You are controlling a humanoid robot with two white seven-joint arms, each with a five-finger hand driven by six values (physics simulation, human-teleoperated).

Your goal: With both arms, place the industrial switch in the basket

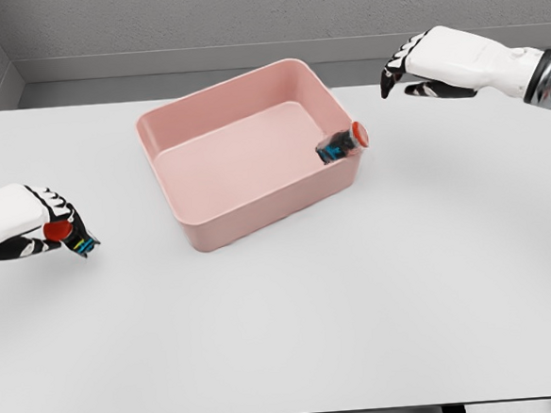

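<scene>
While the left hand (45, 227) holds one industrial switch (69, 236) low at the left edge of the white table (293, 328), fingers curled and pinching it, a second industrial switch (342, 143) is still dropping into the pink basket (211, 232), tipped at the right rim. Held switch: red button cap shows between the fingers, dark body with a blue-green tip pokes out toward lower right, so its long axis appears to run from upper left to lower right, pointing roughly away from the palm. Basket lies up and to the right of this hand, well apart, open side up, long axis slanting from lower left to upper right. Left hand is clearly the nearer one to the held switch; right hand (415, 67) hovers beyond the basket's far right corner, fingers loosely drooped and holding nothing. Switch at the basket's rim: red cap toward the right, over the rim line, body pointing left and down into the tub. Judgement: coming move is a carry up-right over the near-left wall, then release
</scene>
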